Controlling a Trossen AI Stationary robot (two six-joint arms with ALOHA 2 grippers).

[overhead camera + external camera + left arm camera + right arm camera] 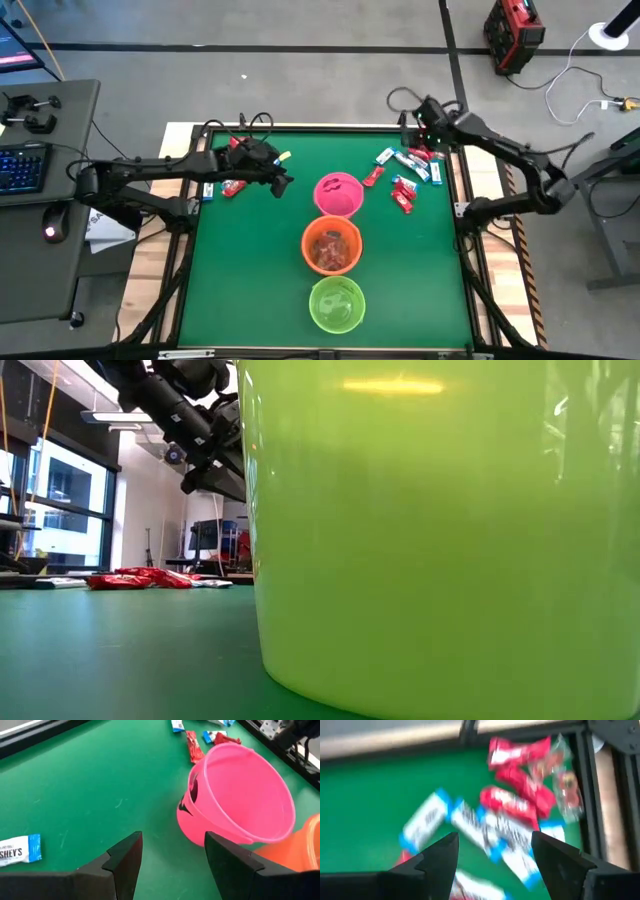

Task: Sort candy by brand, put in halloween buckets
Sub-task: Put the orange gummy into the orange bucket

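Three buckets stand in a row down the middle of the green table: pink [338,194], orange [331,245] with candy inside, lime green [337,304]. Loose candy lies in two groups: a pile of red and blue-and-white packets [405,170] at the far right, and a few packets [232,186] at the far left. My left gripper [283,183] hovers open just left of the pink bucket [240,795], holding nothing. My right gripper [412,125] hovers open above the far-right pile [505,820], holding nothing.
A blue-and-white packet [20,851] lies on the mat near my left gripper. The lime green bucket [440,530] fills most of the low view. The table's wooden frame [180,135] borders the mat. Bare green mat [250,270] lies left and right of the bucket row.
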